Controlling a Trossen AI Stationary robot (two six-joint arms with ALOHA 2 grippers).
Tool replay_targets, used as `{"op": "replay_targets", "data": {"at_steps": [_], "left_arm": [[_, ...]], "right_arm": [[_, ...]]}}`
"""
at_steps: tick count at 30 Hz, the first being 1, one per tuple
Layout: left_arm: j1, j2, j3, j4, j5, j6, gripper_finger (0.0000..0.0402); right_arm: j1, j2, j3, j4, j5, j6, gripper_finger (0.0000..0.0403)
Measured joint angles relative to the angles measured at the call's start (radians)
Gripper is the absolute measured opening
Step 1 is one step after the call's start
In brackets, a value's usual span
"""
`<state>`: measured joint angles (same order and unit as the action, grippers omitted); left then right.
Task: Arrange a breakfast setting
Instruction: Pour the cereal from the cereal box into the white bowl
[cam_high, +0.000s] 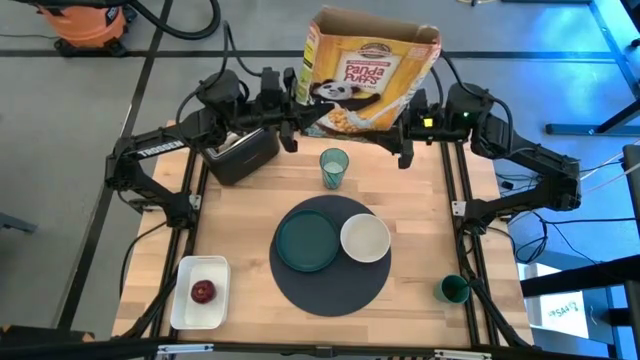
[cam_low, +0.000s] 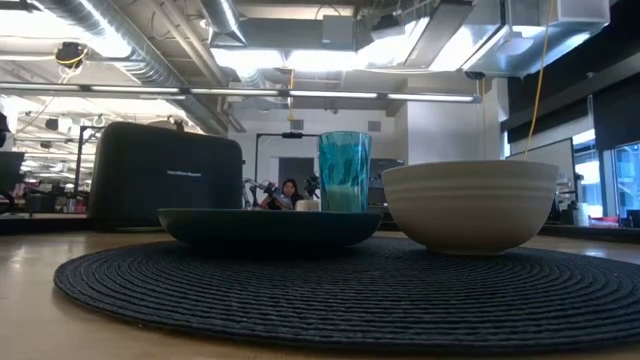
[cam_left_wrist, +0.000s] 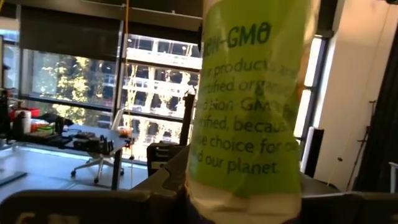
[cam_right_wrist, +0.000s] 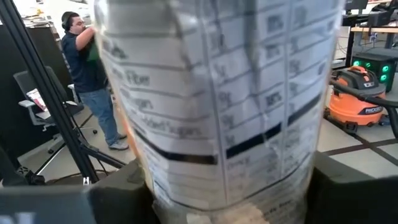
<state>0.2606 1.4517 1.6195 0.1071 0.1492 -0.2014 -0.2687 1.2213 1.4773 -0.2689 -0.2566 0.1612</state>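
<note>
The work surface is a light wooden table (cam_high: 420, 200) with a black frame, standing on a grey floor. An orange shop vacuum (cam_high: 88, 22) sits on the floor beyond the far-left corner. The low view shows an open office with ceiling ducts and lights, and a person (cam_low: 289, 192) seated far behind the table.

On the table, a round dark mat (cam_high: 330, 285) lies near the centre. On it, a teal plate (cam_high: 307, 241) sits left of a white bowl (cam_high: 365, 238); their rims are just beside each other. A teal glass (cam_high: 334, 167) stands upright behind the mat. A black toaster (cam_high: 241, 153) stands at the far left. A white tray (cam_high: 186, 303) at the near-left corner holds a red fruit (cam_high: 203, 291). A small green mug (cam_high: 452, 289) stands near the right edge.

The cereal box (cam_high: 372, 72) is held above the table's far edge, between both arms. It stands upright, long axis vertical, with its flaps open at the top. The left gripper (cam_high: 294, 112) is at the box's left side and the right gripper (cam_high: 404, 128) at its right side; the left is opening and the right is closing.
</note>
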Motion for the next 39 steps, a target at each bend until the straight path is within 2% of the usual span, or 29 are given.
{"op": "replay_targets", "data": {"at_steps": [3,5,12,17,21,26,28,31,39], "left_arm": [[-0.003,0.006,0.002,-0.029,-0.024,-0.002,0.0126],[-0.003,0.007,0.002,-0.067,-0.034,-0.002,0.0135],[0.030,-0.007,-0.002,-0.282,-0.061,0.036,0.0183],[0.037,-0.016,0.000,-0.376,-0.073,0.054,0.0224],[0.035,-0.013,-0.001,-0.435,-0.068,0.103,0.0253],[0.036,-0.036,-0.001,-0.479,-0.070,0.164,0.0273],[0.033,-0.049,-0.001,-0.482,-0.072,0.181,0.0275],[0.020,-0.060,-0.001,-0.481,-0.089,0.186,0.0273],[-0.031,-0.062,-0.001,-0.563,-0.148,0.186,0.0271]], "right_arm": [[0.000,-0.001,0.000,-0.012,-0.002,0.000,0.0216],[0.000,-0.007,0.016,-0.083,-0.004,-0.006,0.0216],[0.000,-0.002,0.200,-0.541,0.132,-0.131,0.0213],[0.000,-0.010,0.336,-0.841,0.227,-0.201,0.0210],[0.000,-0.008,0.399,-1.024,0.247,-0.223,0.0208],[0.001,-0.004,0.398,-1.288,0.247,-0.216,0.0207],[0.001,0.002,0.376,-1.310,0.233,-0.206,0.0207],[0.001,-0.013,0.334,-1.303,0.137,-0.192,0.0206],[0.000,-0.056,0.230,-1.300,0.051,-0.242,0.0205]]}}
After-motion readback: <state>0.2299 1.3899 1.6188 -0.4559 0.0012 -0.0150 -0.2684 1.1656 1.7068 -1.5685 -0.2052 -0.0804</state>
